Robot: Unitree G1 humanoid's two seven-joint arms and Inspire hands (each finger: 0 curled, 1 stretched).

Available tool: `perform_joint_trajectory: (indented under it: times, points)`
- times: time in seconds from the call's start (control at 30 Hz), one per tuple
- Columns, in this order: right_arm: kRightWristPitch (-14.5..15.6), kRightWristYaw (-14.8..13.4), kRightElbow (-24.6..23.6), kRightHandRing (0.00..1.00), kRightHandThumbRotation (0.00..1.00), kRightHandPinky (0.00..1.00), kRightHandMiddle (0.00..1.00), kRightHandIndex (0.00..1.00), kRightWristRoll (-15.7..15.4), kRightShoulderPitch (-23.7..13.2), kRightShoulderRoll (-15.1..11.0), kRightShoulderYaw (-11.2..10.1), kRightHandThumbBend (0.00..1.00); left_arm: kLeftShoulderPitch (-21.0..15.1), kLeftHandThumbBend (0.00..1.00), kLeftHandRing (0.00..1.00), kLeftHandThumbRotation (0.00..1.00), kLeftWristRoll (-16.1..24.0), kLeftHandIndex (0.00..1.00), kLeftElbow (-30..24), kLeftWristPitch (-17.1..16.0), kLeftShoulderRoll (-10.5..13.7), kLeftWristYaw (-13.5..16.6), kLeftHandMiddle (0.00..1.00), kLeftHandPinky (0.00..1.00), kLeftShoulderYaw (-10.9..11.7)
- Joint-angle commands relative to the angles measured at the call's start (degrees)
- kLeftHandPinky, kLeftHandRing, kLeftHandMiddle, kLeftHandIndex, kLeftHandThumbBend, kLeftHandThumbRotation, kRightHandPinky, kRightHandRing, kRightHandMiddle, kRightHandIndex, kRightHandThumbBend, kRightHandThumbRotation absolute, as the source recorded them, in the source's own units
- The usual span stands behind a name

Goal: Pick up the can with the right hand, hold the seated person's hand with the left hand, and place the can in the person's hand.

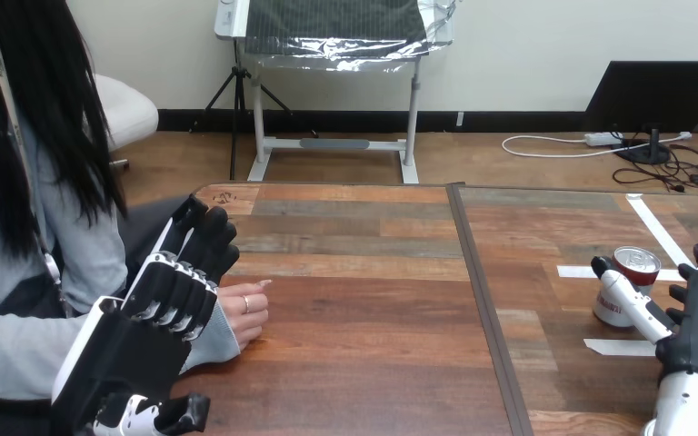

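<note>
From the head view, the can [634,266] stands upright on the wooden table [373,318], far over on the robot's right side. The right hand [691,341] is right by it. The hand is spread apart, not squeezed. One long finger [632,302] lies across the front of the can, and the other fingers stand just beside the can on its other side. The can sits between them with its bottom on the table.

On the other side, the person's hand [247,313] rests on the table near its left edge. The left hand [177,291] is over the person's wrist and covers part of it. It does not grip the wrist; it is only held over it.

I think the step now is picking up the can. Next, the right hand needs to close snugly on the can, lift it straight up, and carry it across the table. The person's hand should turn palm up to take it.
</note>
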Motion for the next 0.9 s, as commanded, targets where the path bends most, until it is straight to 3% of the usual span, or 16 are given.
perform_joint_trajectory:
  times: [0.0, 0.7, 0.87]
  points:
    - [0.3, 0.5, -0.1, 0.88, 0.58, 0.81, 0.93, 0.99, 0.0, -5.6, -2.4, 0.6, 1.0, -1.5, 1.0, 1.0, 0.38, -0.8, 1.0, -3.4, 0.0, 0.7, -0.1, 1.0, 1.0, 0.1]
    - [1.8, 1.7, 0.5, 0.87, 0.59, 0.78, 0.93, 0.98, -0.3, -6.4, -2.8, 1.3, 1.0, -0.4, 1.0, 1.0, 0.4, -0.6, 1.0, -5.0, -0.3, 0.8, 0.3, 1.0, 1.0, 0.3]
    - [2.2, 2.3, 0.6, 0.87, 0.59, 0.79, 0.93, 0.98, 0.0, -6.8, -2.8, 1.2, 1.0, -0.2, 1.0, 1.0, 0.41, 0.1, 1.0, -5.3, -2.0, 0.7, 0.7, 1.0, 1.0, 0.5]
